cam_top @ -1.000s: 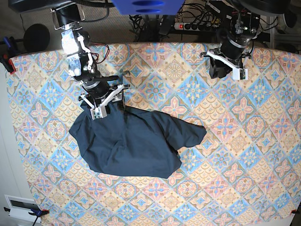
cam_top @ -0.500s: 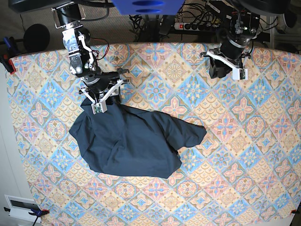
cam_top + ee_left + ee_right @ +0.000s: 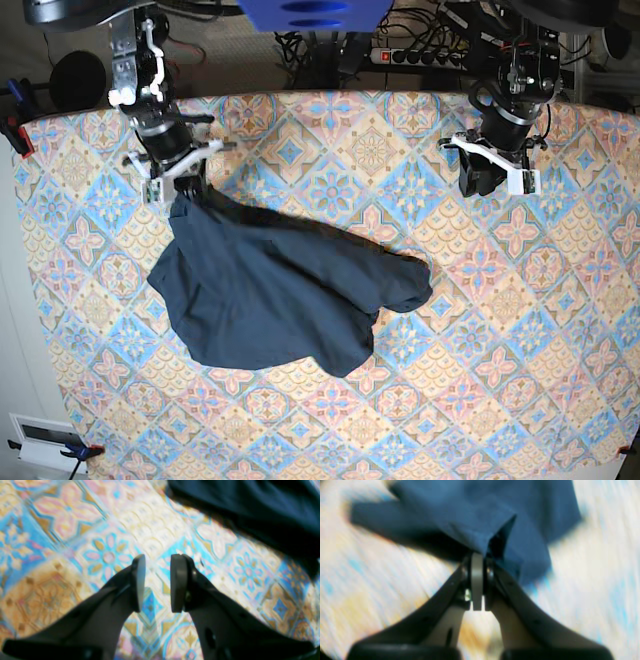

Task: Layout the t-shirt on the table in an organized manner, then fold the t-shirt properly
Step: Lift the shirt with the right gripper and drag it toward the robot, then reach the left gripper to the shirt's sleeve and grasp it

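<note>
Tile-patterned cloth covers the table (image 3: 480, 370), where the overhead view alone shows the dark blue t-shirt (image 3: 285, 290) whole, rumpled. The right gripper (image 3: 477, 580), at its far edge, is closed on fabric, a pinch clear only in the blurred right wrist view. Clear of the shirt, the left gripper (image 3: 158, 583) is partly open.

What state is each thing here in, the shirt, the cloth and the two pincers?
T-shirt: crumpled, unfolded, partly lifted at the right pincer
Tile-patterned cloth: spread out over the table
Left pincer: partly open, nothing between its fingers
Right pincer: shut on the shirt
</note>
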Robot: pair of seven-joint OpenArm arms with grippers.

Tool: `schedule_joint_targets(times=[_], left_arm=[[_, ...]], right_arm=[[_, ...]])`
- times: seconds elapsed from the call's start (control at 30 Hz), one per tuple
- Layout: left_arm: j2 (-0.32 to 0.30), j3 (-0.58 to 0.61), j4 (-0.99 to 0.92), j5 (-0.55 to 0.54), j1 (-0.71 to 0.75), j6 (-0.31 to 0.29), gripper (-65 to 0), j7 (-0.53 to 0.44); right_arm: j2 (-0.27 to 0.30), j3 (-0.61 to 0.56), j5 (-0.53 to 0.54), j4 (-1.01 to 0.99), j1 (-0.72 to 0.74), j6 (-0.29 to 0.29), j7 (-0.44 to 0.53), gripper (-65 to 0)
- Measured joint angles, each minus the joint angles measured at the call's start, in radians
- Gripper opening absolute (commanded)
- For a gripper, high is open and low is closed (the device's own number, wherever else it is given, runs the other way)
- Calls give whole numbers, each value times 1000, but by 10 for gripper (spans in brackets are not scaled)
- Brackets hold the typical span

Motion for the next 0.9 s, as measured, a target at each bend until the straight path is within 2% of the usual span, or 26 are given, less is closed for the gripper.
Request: schedule_joint_targets(times=[0.07,0.17,0.3,0.37,0.5,0.6,0.67,0.73,0.9], left_arm=[[-12,1,-13,-3,-36,-3,-481,-8],[-13,-1,-47,5,-69,7,-481,-8],[-11,0,-104,-1,-113,4,-481,-2],[-10,2,-145,-6,-154,3,-481,-2],[-12,42,-202,4,-215,11,-477,-3],[-8,94,-254,-9,-254,-10,-477,-4],[-6,146,-309,-2,-304,6,-476,0],[-10,196,-327,-5,-345,4,-475,44],[13,237,-321,-6,-376,-103,-449,145]], right_arm=[[-3,65,16,6,-40,-4,20,-650],[2,152,113,24,-63,3,129,-650],[-4,263,248,18,-131,-8,111,-650],[-1,296,279,14,-126,-9,119,-650],[-1,301,296,19,-115,1,132,-650],[-4,301,296,18,-122,-6,121,-650],[0,298,296,18,-122,-6,125,-650],[-2,296,297,18,-119,-3,126,-650],[-3,293,299,18,-121,-5,125,-650]])
